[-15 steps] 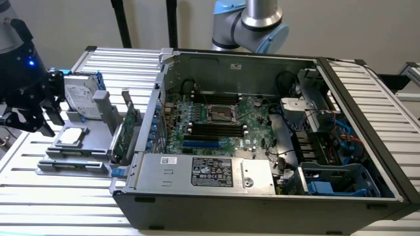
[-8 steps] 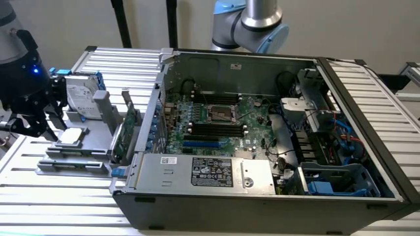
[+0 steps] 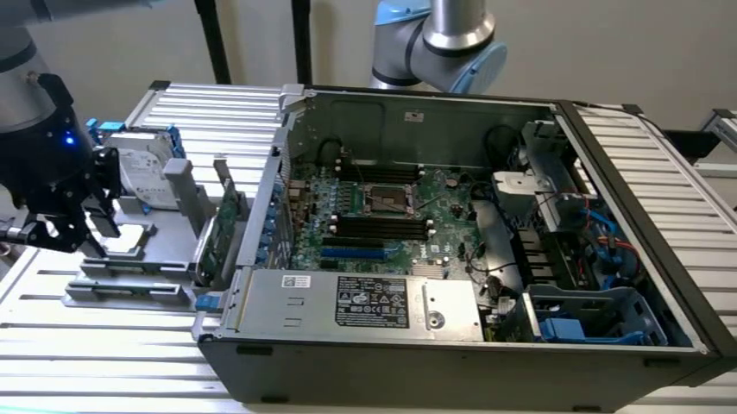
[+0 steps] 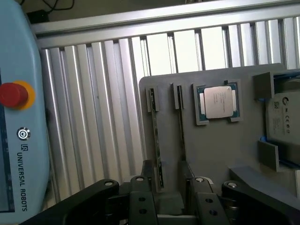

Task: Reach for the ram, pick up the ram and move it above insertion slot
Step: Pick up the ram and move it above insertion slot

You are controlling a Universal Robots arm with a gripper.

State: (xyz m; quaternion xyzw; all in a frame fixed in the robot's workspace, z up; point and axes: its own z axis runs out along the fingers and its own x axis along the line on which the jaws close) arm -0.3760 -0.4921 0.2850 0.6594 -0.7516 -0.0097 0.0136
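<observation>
My gripper hangs partly open over the gray holder. The ram stands on edge right beside one fingertip; contact, I can't tell.

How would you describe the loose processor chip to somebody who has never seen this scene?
Start from the open computer case; the grey tray lies outside it, on the exterior view's left. On that tray, the processor chip lies flat between two thin sticks standing on edge and the hard drive. It alone is a square silver plate with a green rim.
</observation>
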